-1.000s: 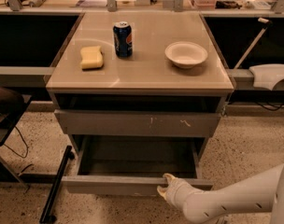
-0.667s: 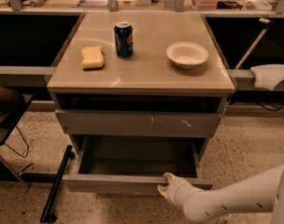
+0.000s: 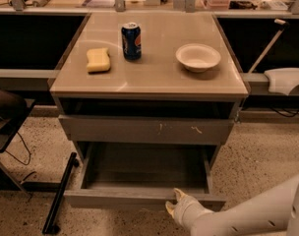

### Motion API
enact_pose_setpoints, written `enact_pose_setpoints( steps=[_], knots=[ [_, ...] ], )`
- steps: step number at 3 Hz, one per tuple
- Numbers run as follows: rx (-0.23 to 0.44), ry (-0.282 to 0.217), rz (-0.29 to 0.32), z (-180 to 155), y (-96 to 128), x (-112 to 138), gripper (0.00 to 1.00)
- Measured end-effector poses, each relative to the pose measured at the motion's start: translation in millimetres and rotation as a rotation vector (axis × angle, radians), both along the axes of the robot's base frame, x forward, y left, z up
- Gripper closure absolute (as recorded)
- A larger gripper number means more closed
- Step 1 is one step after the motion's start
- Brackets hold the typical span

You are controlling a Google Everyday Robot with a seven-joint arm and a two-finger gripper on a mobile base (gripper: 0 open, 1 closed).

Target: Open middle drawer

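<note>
Camera view: gripper (image 3: 175, 206) low down, fingers (image 3: 177, 194) pinched on middle drawer (image 3: 139, 199) front. Wide open, nearly done. Next, likely let go.

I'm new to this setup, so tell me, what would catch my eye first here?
First, the open drawer, pulled out low on the cabinet, with the white arm's pincer at its front edge, right of centre. Then the cabinet top: a blue can stands between a yellow sponge on the left and a white bowl on the right.
</note>
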State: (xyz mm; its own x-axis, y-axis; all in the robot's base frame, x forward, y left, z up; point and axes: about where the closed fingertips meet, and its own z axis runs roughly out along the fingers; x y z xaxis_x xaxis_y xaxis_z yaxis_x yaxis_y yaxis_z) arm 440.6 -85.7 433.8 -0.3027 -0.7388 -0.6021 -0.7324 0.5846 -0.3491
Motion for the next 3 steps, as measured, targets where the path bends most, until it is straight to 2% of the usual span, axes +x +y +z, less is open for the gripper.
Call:
enact_pose_setpoints(
  steps=[1,2,3],
  knots=[
    [-0.001,-0.003,-0.011,-0.7,1.1,-14.7,1.00],
    [-0.005,0.006,-0.115,0.4,-25.6,-51.5,1.00],
    [-0.006,0.008,-0.120,7.7,-25.4,-51.4,1.00]
  ],
)
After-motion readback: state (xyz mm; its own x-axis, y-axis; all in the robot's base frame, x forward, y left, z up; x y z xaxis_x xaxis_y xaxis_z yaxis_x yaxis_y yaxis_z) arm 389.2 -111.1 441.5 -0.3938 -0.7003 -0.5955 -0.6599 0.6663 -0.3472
